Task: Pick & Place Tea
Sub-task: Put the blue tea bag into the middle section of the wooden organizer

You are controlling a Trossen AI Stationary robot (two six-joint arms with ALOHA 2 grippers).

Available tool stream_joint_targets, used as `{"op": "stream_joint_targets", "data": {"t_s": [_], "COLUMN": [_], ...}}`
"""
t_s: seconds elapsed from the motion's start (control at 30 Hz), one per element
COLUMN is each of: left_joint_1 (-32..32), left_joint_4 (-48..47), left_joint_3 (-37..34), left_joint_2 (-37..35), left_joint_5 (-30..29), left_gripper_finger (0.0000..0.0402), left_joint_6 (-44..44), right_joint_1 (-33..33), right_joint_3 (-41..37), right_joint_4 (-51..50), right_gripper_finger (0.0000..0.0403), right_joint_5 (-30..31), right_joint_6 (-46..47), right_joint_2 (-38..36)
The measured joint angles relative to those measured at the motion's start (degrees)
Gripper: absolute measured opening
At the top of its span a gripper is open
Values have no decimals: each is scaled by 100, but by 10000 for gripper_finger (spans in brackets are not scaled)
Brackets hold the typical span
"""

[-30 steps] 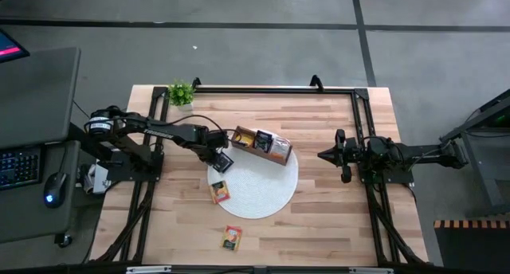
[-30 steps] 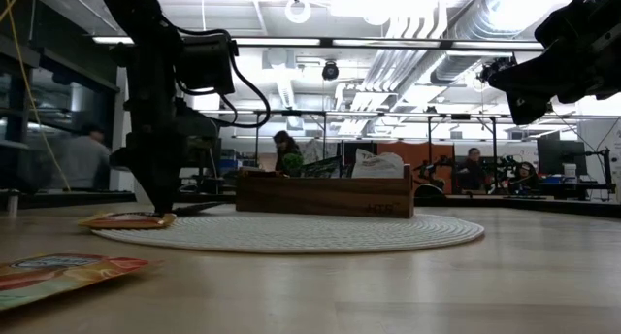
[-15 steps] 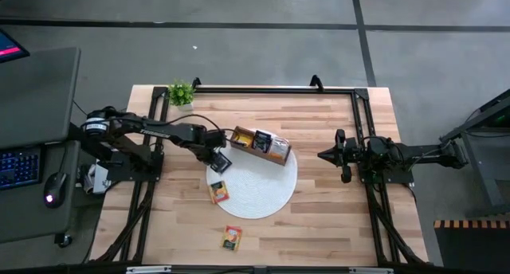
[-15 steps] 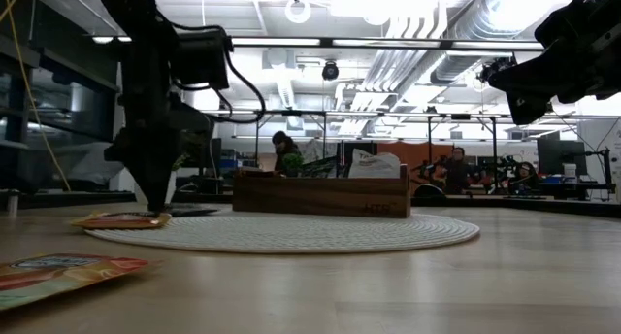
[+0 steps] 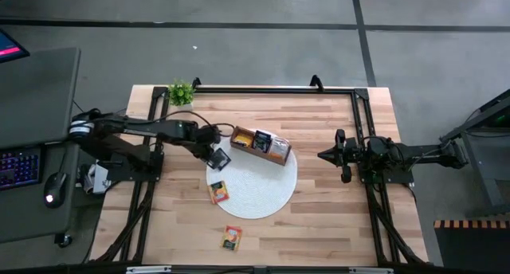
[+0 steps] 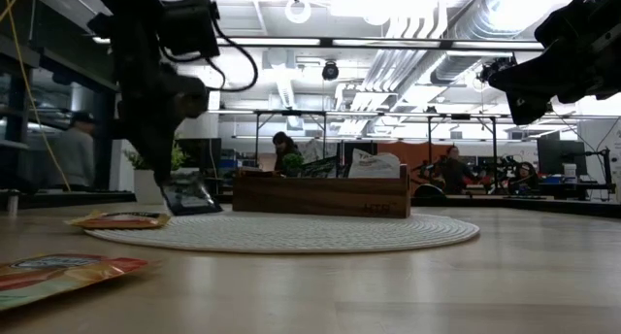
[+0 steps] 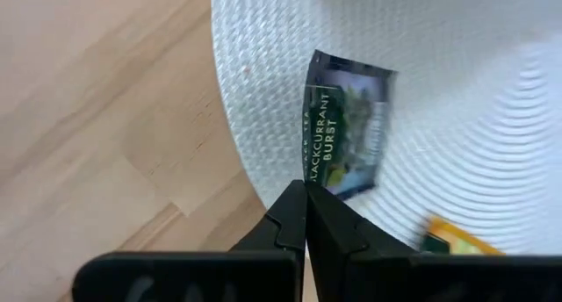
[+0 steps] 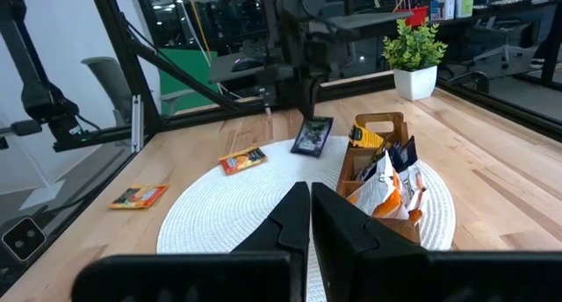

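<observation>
Tea sachet [image 7: 345, 126] pinched in left hand [image 7: 306, 190], above mat [image 7: 474, 118].

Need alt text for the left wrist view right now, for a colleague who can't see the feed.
The left gripper, jaws shut, pinches the edge of a dark tea sachet that hangs above a white woven mat. Part of an orange sachet shows beyond it, and bare wooden table lies beside the mat.

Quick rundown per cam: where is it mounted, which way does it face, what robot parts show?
High: overhead, facing straight down; both arms, left gripper, right gripper.
Low: table height, level across the mat; left arm lifting a dark tea bag.
Left wrist: looks down past shut jaws at that tea bag.
Right wrist: looks across the table at the wooden box; jaws shut.
Shared: the dark tea bag shows in all four.
</observation>
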Motion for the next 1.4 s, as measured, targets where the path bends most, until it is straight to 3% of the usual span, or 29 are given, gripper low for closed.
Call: {"op": "stream_joint_targets", "data": {"t_s": [0.27, 0.63, 0.9, 1.4], "left_joint_1": [0, -1, -79, -378], "left_joint_4": [-702, -1382, -1557, -2005], "left_joint_3": [644, 2008, 2591, 4354], "left_joint_2": [-410, -388, 23, 1662], "left_joint_5": [-298, -820, -493, -198], "left_gripper_finger": [0, 0, 0, 0], "left_joint_6": [694, 2073, 3443, 5296], "right_joint_1": [2, 2, 2, 1], "right_joint_3": [-2, -2, 0, -1], "right_joint_4": [0, 0, 0, 0], "right_gripper_finger": [12, 12, 12, 12], "right_joint_5": [0, 0, 0, 0], "right_joint_6": [0, 2, 0, 0], "right_joint_2": [0, 0, 0, -4]}}
